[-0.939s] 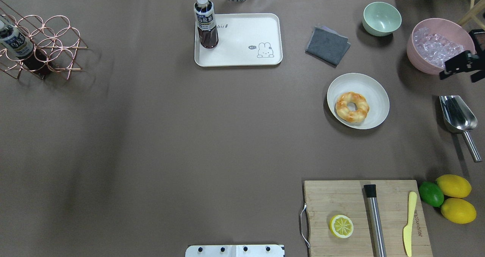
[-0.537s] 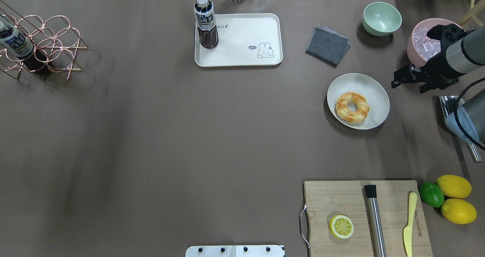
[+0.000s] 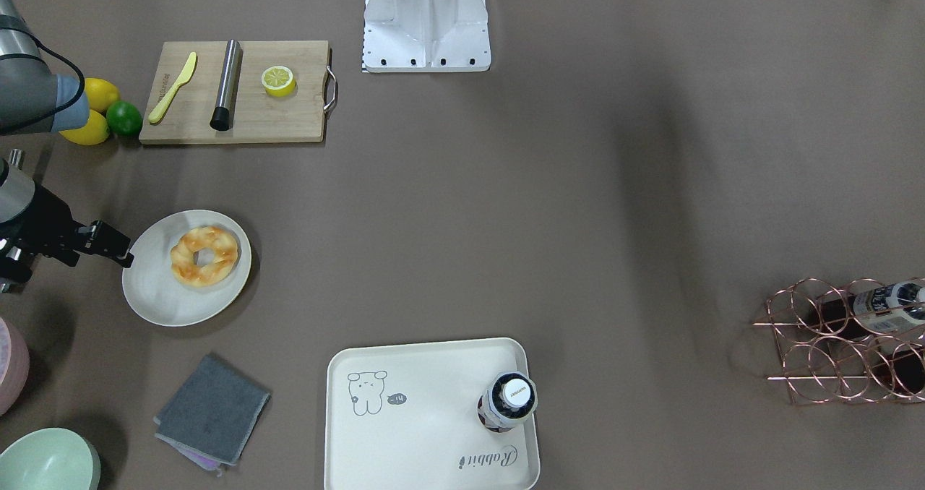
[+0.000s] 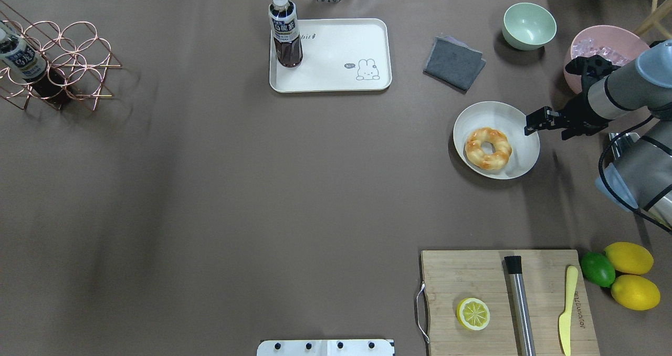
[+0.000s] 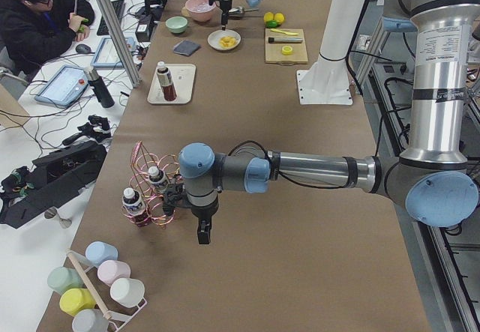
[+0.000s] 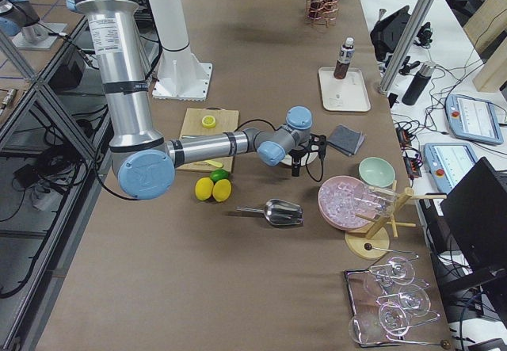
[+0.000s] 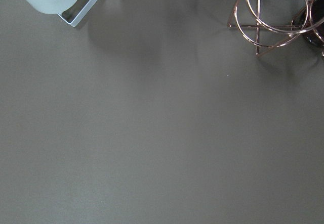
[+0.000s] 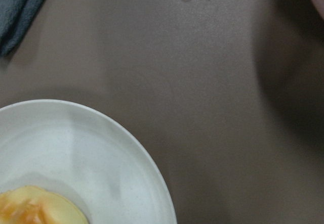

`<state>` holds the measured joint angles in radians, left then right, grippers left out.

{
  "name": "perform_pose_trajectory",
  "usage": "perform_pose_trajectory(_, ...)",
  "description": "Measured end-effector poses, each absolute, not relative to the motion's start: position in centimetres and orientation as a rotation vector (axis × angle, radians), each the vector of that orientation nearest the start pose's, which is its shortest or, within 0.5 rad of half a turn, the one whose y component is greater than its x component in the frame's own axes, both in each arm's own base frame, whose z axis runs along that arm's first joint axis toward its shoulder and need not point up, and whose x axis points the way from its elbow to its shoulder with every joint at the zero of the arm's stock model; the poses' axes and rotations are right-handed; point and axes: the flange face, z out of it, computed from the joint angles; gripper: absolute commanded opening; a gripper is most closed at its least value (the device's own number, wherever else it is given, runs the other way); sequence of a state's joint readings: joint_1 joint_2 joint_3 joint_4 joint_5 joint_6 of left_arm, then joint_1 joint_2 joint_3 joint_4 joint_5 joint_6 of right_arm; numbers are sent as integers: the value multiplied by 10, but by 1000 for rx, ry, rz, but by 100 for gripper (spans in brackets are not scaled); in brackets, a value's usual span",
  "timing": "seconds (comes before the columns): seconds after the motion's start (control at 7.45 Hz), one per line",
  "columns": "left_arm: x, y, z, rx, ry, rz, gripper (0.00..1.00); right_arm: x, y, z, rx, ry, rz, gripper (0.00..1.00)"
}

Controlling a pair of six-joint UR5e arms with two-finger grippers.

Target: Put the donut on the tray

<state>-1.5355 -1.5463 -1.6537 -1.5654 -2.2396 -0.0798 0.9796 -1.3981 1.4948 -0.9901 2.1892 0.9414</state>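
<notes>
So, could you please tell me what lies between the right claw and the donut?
Only bare surface of the round plate separates the right claw from the donut, clearest in the overhead view.

The donut (image 8: 40, 209) is running off the right wrist view's bottom edge, and the plate (image 8: 101, 158) is getting cropped likewise.

An off-white plate (image 8: 101, 153) fills the 7 o'clock corner of the brown tabletop (image 8: 202, 82). On it, at the frame's bottom edge, shows the donut's (image 8: 35, 209) golden, orange-glazed rim. A grey cloth (image 8: 17, 1) lies at 10 o'clock, apart from the plate.
</notes>
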Motion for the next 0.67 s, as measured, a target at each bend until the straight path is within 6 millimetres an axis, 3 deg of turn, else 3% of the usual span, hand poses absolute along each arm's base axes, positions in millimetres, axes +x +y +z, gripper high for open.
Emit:
perform_pose_trajectory(0.27,-54,-487,637,13,671,-24,98,-276,-532,543,62,-881,107,98)
perform_pose_trajectory(0.4,-54,-487,638,12,670,-24,98,-281,-530,543,64,-874,108,86)
perform_pose_trajectory(0.54,-54,-487,638,11,670,-24,98,-286,-528,544,58,-871,116,50)
perform_pose_trajectory(0.67,-54,-487,638,10,670,-24,98,-289,-527,543,46,-871,137,24)
